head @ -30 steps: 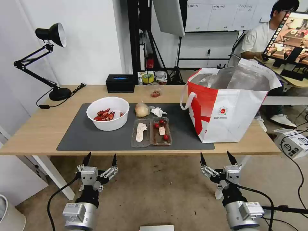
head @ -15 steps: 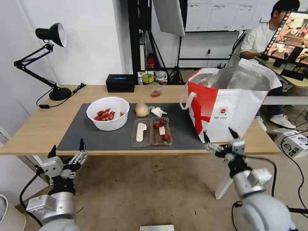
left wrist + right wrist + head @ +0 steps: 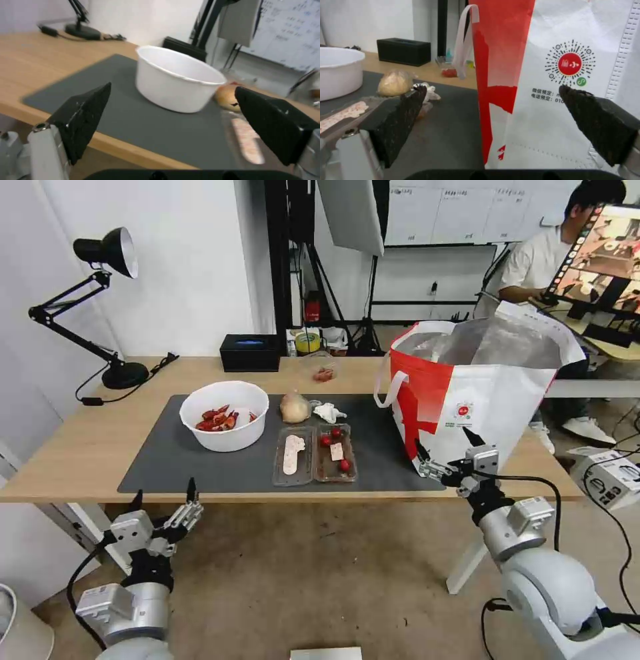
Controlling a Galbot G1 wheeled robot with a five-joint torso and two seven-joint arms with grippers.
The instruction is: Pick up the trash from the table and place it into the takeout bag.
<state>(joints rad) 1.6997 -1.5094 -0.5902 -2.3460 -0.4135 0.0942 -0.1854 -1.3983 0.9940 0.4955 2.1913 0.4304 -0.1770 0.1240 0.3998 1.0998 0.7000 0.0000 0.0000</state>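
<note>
Your left gripper [image 3: 164,497] sits at the lower left of the head view, below the table [image 3: 80,447] edge, fingers spread wide and holding nothing; your right gripper [image 3: 445,450] is at centre right, spread wide and empty, just in front of the takeout bag [image 3: 487,400]. The white bowl [image 3: 225,415], beige wrapped lump [image 3: 294,408], crumpled tissue [image 3: 329,413] and clear tray [image 3: 315,454] lie on the dark mat [image 3: 173,460] mid-frame, left of the bag.

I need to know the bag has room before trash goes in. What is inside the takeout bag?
The takeout bag stands open; from the head view only silver foil lining shows near its top. The bottom is hidden by its walls, so whether anything lies there cannot be told.
</note>
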